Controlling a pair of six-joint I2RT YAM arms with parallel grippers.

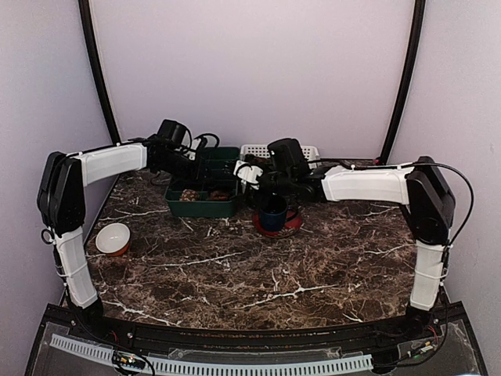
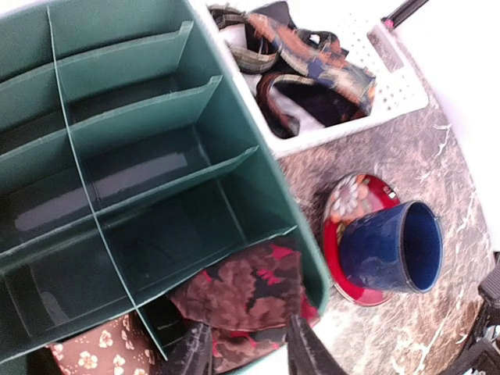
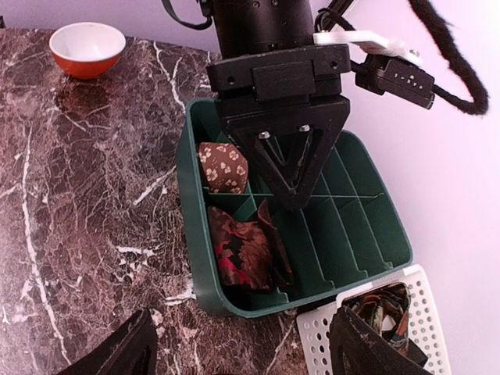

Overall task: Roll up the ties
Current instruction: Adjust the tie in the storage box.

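Observation:
A rolled brown-and-red tie (image 2: 250, 293) lies in the near corner compartment of the green divided box (image 2: 258, 148). My left gripper (image 2: 250, 361) hovers well above it, partly open. A second rolled tie (image 2: 98, 348), brown with pale flowers, sits in the neighbouring compartment. Unrolled ties (image 2: 308, 66) are heaped in the white basket (image 2: 406, 94). My right gripper (image 3: 246, 355) stands open and holds nothing, above the table between the box (image 3: 191, 234) and the basket (image 3: 344, 344).
A blue mug (image 2: 391, 246) stands on a red saucer (image 2: 344, 203) right of the box, under my right arm (image 1: 360, 184). A red-and-white bowl (image 1: 113, 237) sits at the table's left. The box's other compartments (image 2: 141, 172) hold nothing.

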